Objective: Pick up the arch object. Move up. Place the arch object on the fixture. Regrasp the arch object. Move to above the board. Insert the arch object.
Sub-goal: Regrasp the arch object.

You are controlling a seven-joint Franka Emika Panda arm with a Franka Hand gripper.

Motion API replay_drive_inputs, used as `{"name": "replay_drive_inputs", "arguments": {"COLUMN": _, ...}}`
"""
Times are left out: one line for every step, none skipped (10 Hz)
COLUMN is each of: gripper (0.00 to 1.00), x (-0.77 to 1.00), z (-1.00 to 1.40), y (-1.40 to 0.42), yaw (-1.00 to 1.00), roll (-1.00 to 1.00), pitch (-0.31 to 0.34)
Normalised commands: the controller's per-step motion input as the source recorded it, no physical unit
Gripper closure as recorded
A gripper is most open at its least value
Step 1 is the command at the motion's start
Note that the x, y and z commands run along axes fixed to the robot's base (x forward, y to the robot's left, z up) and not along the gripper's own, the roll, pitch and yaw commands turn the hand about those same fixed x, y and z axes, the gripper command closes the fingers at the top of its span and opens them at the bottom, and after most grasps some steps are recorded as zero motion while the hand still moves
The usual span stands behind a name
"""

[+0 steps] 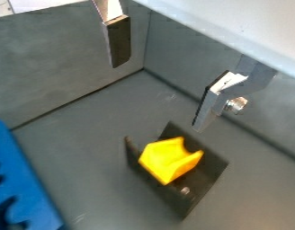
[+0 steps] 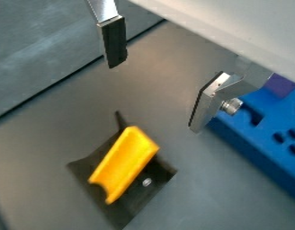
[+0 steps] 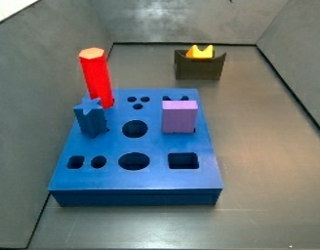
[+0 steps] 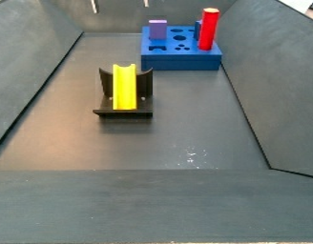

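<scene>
The yellow arch object [image 1: 171,159] [image 2: 123,164] rests in the notch of the dark fixture [image 1: 196,190] [image 2: 161,180], and nothing grips it. Both side views show it there too, arch object [image 3: 199,51] [image 4: 122,87] on fixture [image 3: 199,67] [image 4: 122,112]. My gripper [image 1: 165,72] [image 2: 162,72] hangs open above the floor, a little off from the fixture, with nothing between its silver fingers [image 1: 118,40] [image 2: 210,103]. The blue board [image 3: 137,166] [image 4: 181,59] [image 1: 18,189] [image 2: 264,126] lies apart from the fixture.
On the board stand a red cylinder [image 3: 95,76] [image 4: 209,27], a purple cube [image 3: 180,115] [image 4: 158,30] and a blue star-shaped piece [image 3: 91,115]. Grey walls enclose the dark floor; the fixture stands near one wall.
</scene>
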Motion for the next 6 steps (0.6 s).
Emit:
{"name": "replay_drive_inputs", "arguments": {"gripper": 0.00, "x": -0.02, "z": 0.01, "y": -0.02, "yaw": 0.02, "roll": 1.00, "pitch": -0.021}}
{"name": "replay_drive_inputs", "arguments": {"gripper": 0.00, "x": -0.01, "z": 0.01, "y": -0.02, "yaw": 0.02, "roll": 1.00, "pitch": -0.015}}
{"name": "replay_drive_inputs", "arguments": {"gripper": 0.00, "x": 0.01, "z": 0.00, "y": -0.02, "yaw": 0.02, "roll": 1.00, "pitch": -0.010}}
{"name": "replay_drive_inputs", "arguments": {"gripper": 0.00, "x": 0.03, "z": -0.02, "y": -0.02, "yaw": 0.03, "roll": 1.00, "pitch": -0.002}}
{"name": "replay_drive_inputs", "arguments": {"gripper": 0.00, "x": 0.03, "z": -0.02, "y": -0.02, "yaw": 0.03, "roll": 1.00, "pitch": 0.007}}
{"name": "replay_drive_inputs", "arguments": {"gripper": 0.00, "x": 0.05, "z": -0.01, "y": -0.03, "yaw": 0.03, "roll": 1.00, "pitch": 0.021}}
